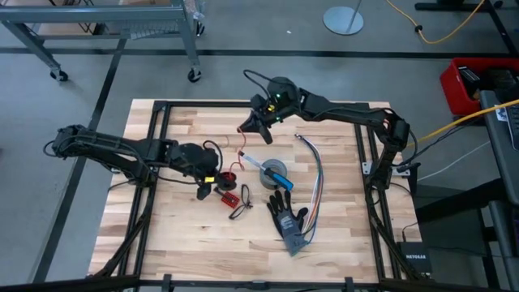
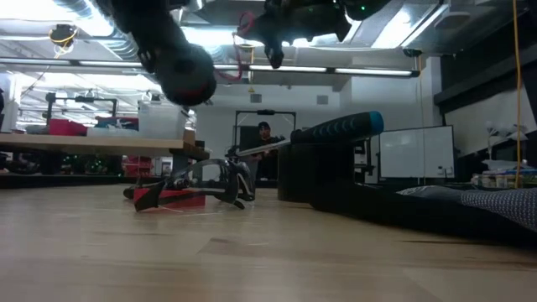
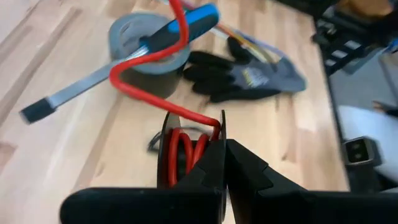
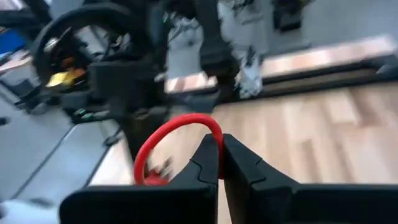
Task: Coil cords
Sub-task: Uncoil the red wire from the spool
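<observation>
I am stretching the cord (image 1: pixel 235 156), a thin red lead, across the middle of the frame just left of the grey tape roll (image 1: pixel 274 171). My left claw (image 1: pixel 217 173) is holding the black spool it is wound on, while my right claw (image 1: pixel 258 123) is clamping the other end, raised near the top centre of the surface (image 1: pixel 340 235). I judge the winding is midway; next I need to bring the right end round onto the coil.

You have one grey tape roll (image 1: pixel 274 171) mid-table. Around it: one red cord (image 1: pixel 241 139), one black glove (image 1: pixel 288 212), one blue-handled tool (image 1: pixel 258 162), one bunch of ribbon wires (image 1: pixel 315 182), one small red board (image 1: pixel 228 195), and two grippers.
</observation>
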Motion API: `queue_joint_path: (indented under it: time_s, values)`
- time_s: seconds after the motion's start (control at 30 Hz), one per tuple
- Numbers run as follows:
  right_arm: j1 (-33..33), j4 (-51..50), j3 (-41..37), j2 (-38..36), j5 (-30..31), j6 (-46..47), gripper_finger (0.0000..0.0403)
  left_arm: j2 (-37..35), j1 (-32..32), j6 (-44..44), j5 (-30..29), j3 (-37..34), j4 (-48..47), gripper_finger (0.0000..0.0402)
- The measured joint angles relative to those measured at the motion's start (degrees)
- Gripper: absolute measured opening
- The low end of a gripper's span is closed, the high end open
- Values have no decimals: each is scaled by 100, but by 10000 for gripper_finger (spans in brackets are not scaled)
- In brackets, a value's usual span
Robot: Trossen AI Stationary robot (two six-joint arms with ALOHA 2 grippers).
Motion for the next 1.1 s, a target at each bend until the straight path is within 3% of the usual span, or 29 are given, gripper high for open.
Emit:
queue_joint_path:
  time_s: [0.23, 0.47, 0.8, 1.1]
  values:
    - [9, -1019, 19, 0, -883, 2, 7, 0, 0, -40, -314, 0, -669, 0]
    - [308, -1782, -46, 0, -940, -188, 7, 0, 34, -78, -1166, 0, -935, 0]
    - [1243, -1879, -309, 17, -327, -614, 6, -9, 422, -76, -2370, 0, -888, 0]
    - [1938, -1540, -838, 42, 938, -757, 6, -11, 720, 415, -2574, 0, 277, 0]
